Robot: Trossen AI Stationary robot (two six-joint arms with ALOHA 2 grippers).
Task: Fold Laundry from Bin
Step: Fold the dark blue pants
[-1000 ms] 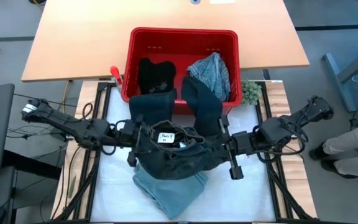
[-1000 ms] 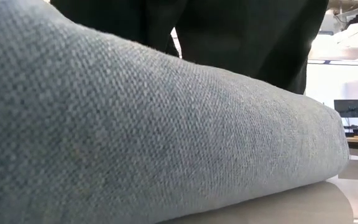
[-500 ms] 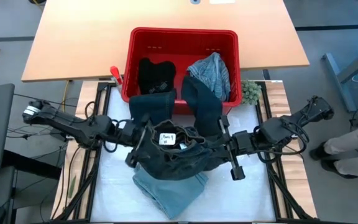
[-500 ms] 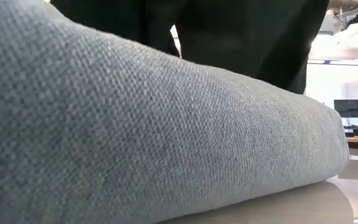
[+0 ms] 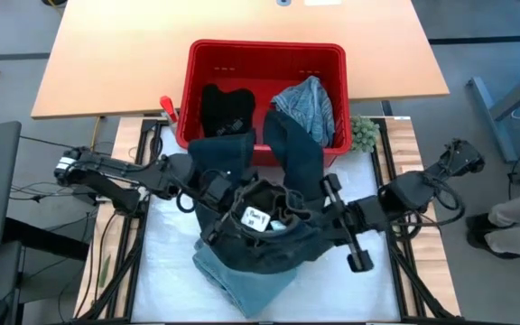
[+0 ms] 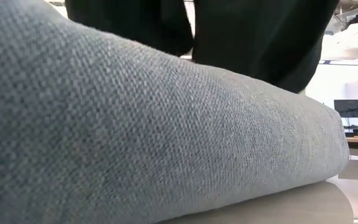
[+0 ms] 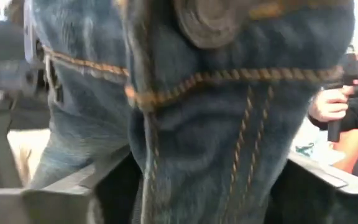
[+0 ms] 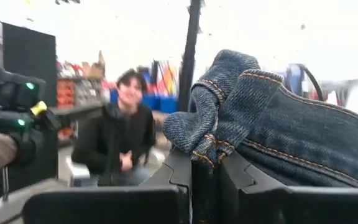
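jeans, legs toward bin (waistband nearest)

A white-covered work table sits in front, a light wooden table behind it. The folded blue-grey garment lies flat on the white cover. The red bin straddles both tables' meeting edge, the green fuzzy lump just beside it.
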